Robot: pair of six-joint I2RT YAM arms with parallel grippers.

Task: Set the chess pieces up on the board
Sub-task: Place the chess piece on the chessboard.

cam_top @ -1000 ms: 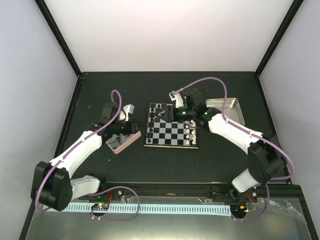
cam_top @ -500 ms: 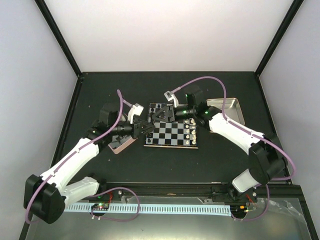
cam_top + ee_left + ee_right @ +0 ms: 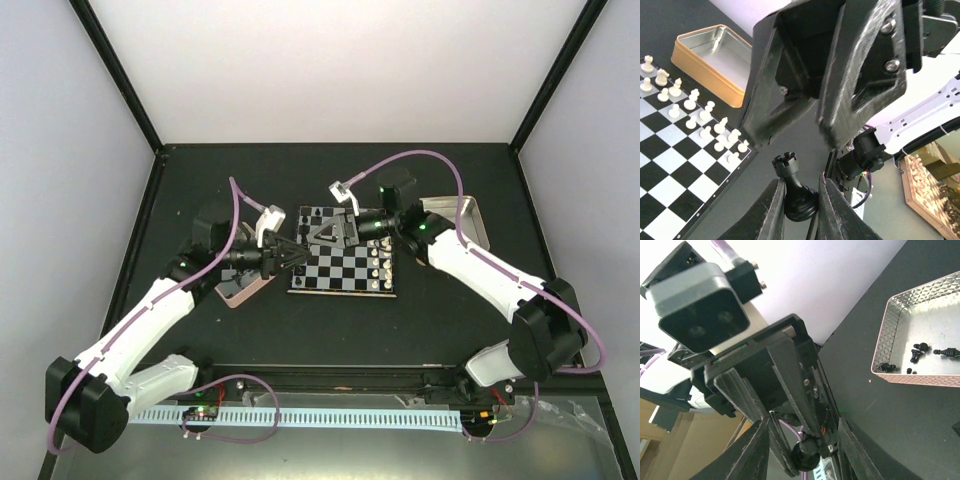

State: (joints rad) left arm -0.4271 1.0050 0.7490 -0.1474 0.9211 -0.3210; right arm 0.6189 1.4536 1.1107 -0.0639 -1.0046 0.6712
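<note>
Looking halfway-ish: white pieces line the board's 3 o'clock edge, left gripper clamps a black rook, right gripper gapes open, other black pieces sit in the pink-rimmed tin.

One board, one pink-rimmed tin, one gold-rimmed tin. Two arms: left arm, right arm. One black rook up close.

Black table, board, pink tin, gold tin

White pieces along board's right, middle open, left fingers facing right fingers over left side
</note>
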